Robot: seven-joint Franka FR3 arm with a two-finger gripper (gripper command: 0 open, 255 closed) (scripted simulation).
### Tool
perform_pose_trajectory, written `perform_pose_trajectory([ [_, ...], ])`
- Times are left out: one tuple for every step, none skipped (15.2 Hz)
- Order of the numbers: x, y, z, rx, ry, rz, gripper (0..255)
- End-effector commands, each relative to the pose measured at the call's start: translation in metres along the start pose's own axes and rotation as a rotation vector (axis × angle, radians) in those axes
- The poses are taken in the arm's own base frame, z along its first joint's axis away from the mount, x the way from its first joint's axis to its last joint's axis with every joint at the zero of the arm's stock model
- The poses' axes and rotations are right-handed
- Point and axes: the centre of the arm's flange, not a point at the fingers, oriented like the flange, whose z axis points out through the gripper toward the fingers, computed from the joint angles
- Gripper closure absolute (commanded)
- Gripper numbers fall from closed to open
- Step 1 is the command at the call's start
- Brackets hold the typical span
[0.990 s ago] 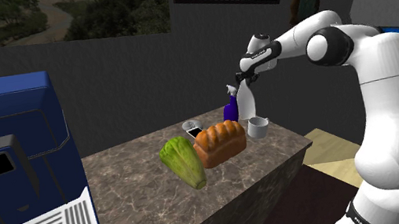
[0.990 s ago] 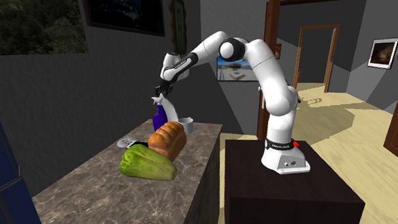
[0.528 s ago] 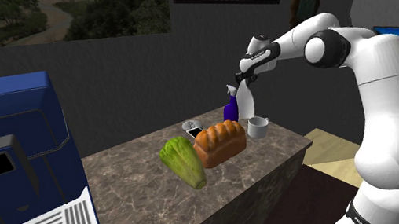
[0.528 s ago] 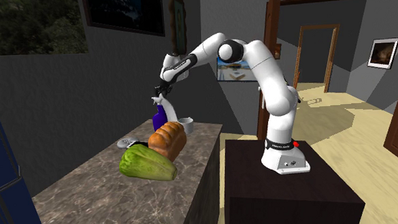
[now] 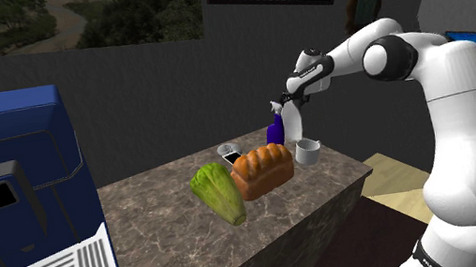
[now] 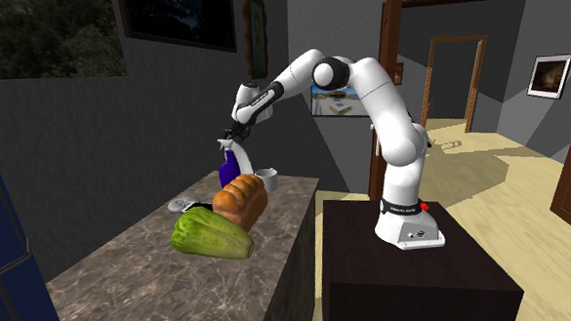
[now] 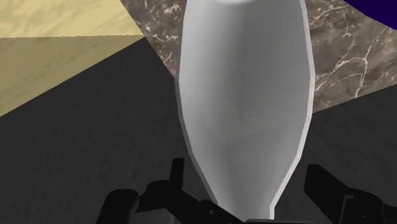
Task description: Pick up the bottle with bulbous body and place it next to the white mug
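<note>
The pale grey bottle (image 5: 293, 126) with a bulbous body stands upright on the marble counter (image 5: 175, 240), just behind the white mug (image 5: 308, 152). My gripper (image 5: 291, 102) is directly above it, at its neck. In the wrist view the bottle (image 7: 245, 95) runs up the middle, and the gripper (image 7: 245, 173) is open: its black fingers (image 7: 173, 181) stand apart on either side with a gap to the bottle's wall. In the second exterior view the gripper (image 6: 233, 135) hangs over the far end of the counter, with the mug (image 6: 266, 175) beside it.
A blue spray bottle (image 5: 274, 131) stands close beside the grey bottle. A bread loaf (image 5: 263, 169) and a green lettuce (image 5: 217, 193) lie mid-counter, with a small dish (image 5: 228, 149) behind them. A big blue coffee machine (image 5: 19, 204) fills the counter's near end.
The open fingers have come down around the neck of the bottle, which stays standing by the mug. The hand has shifted slightly down.
</note>
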Motion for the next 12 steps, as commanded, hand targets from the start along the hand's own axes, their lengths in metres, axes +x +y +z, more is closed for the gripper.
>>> perform_pose_trajectory([
  [-0.008, 0.002, -0.004, -0.045, -0.177, -0.001, 0],
  [-0.005, 0.001, -0.017, -0.045, -0.177, -0.001, 0],
  [-0.003, 0.001, -0.030, -0.045, -0.177, -0.001, 0],
  [-0.001, 0.000, -0.040, -0.045, -0.177, -0.001, 0],
  [-0.001, 0.000, -0.040, -0.045, -0.177, -0.001, 0],
  [-0.001, 0.000, -0.040, -0.045, -0.177, -0.001, 0],
  [-0.001, 0.000, -0.040, -0.045, -0.177, -0.001, 0],
  [-0.001, 0.000, -0.040, -0.045, -0.177, -0.001, 0],
  [-0.001, 0.000, -0.040, -0.045, -0.177, -0.001, 0],
  [-0.001, 0.000, -0.040, -0.045, -0.177, -0.001, 0],
  [-0.001, 0.000, -0.040, -0.045, -0.177, -0.001, 0],
  [-0.001, 0.000, -0.040, -0.045, -0.177, -0.001, 0],
])
